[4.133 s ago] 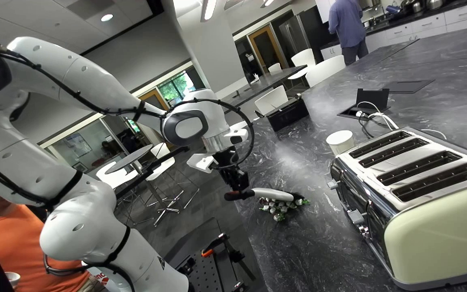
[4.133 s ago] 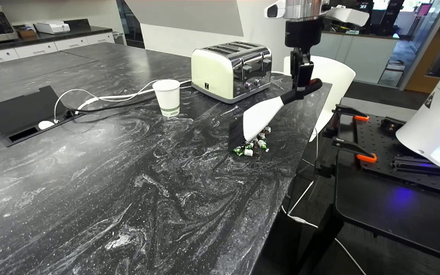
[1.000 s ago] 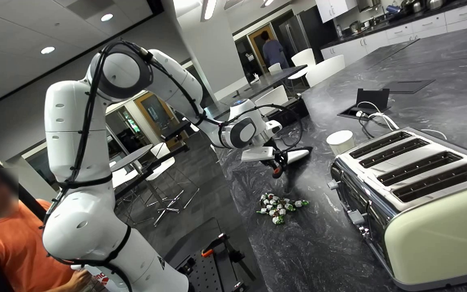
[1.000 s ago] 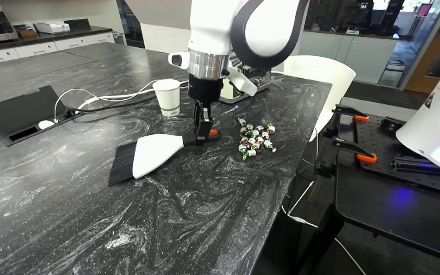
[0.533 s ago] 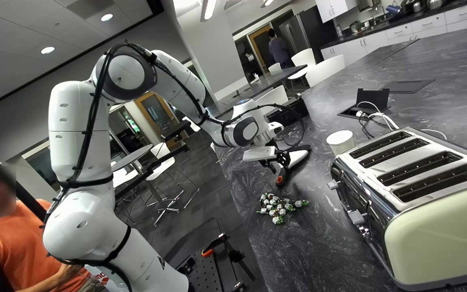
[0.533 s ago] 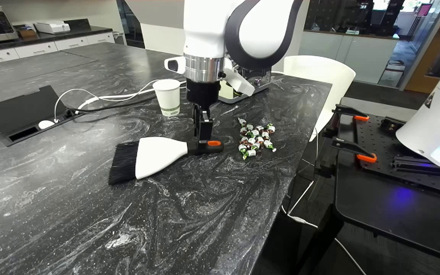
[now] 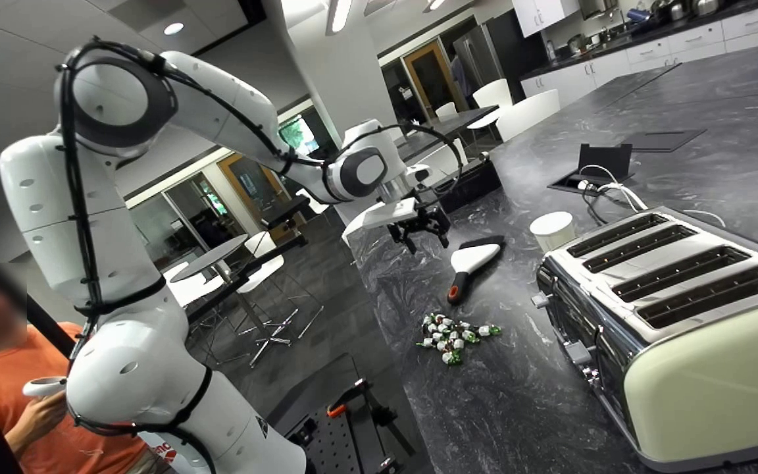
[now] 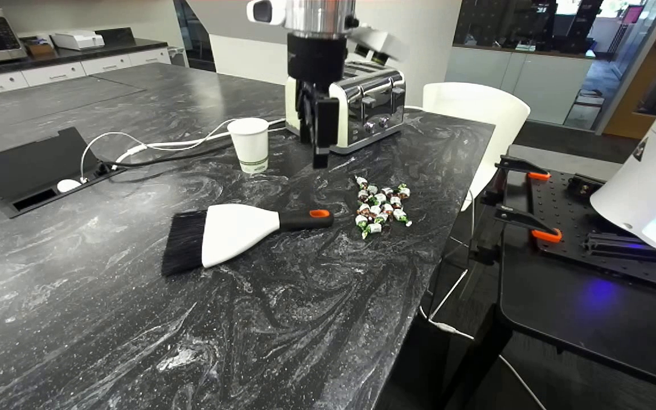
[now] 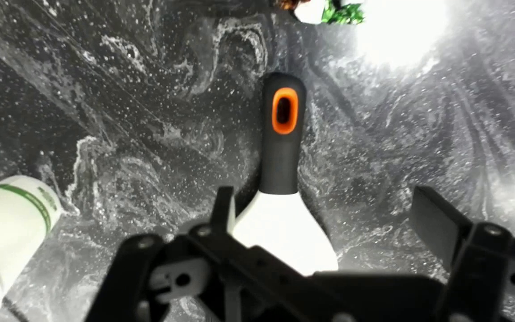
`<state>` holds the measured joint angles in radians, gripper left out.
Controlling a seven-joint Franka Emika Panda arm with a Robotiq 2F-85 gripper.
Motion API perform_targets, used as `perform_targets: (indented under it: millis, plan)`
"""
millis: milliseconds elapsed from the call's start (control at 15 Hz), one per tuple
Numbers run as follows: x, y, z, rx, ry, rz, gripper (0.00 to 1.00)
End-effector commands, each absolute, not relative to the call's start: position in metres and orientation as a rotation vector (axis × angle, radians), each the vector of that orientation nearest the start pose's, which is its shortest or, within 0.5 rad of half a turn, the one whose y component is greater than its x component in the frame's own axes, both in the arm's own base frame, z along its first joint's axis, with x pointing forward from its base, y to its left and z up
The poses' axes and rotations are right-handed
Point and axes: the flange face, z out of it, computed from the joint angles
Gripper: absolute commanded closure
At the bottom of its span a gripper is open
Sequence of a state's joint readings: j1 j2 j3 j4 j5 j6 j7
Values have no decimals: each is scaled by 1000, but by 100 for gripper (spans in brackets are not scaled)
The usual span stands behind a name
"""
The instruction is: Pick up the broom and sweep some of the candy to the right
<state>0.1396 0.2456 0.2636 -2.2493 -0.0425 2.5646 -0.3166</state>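
The broom (image 8: 237, 232), a white hand brush with black bristles and a dark handle with an orange-rimmed hole, lies flat on the dark marbled table. Beside its handle end, a short gap away, sits the candy (image 8: 382, 208), a cluster of small silvery-green wrapped pieces also seen in an exterior view (image 7: 451, 337). My gripper (image 7: 428, 246) hangs above the table, off the broom, with its jaws wide apart. In the wrist view the broom (image 9: 282, 219) shows below the open gripper (image 9: 323, 197), nothing held; a candy piece (image 9: 313, 11) is cut by the top edge.
A cream and chrome toaster (image 7: 701, 388) stands on the table, with a white paper cup (image 8: 250, 142) close to it. White cables (image 8: 151, 147) run to an open socket box (image 8: 37, 165). The table edge (image 8: 419, 302) drops off toward the robot's stand.
Earlier the gripper held the broom over the candy, then carried it away beside the cluster. During the last second it opened, let go of the handle and rose; the broom settled flat.
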Motion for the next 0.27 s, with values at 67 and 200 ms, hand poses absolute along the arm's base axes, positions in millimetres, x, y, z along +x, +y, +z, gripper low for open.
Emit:
perform_targets:
  millis: [67,200]
  plan:
    - [447,196,338,-2862,-1153,-21,0]
    - [434,191,359,-2840,-1161,-20,0]
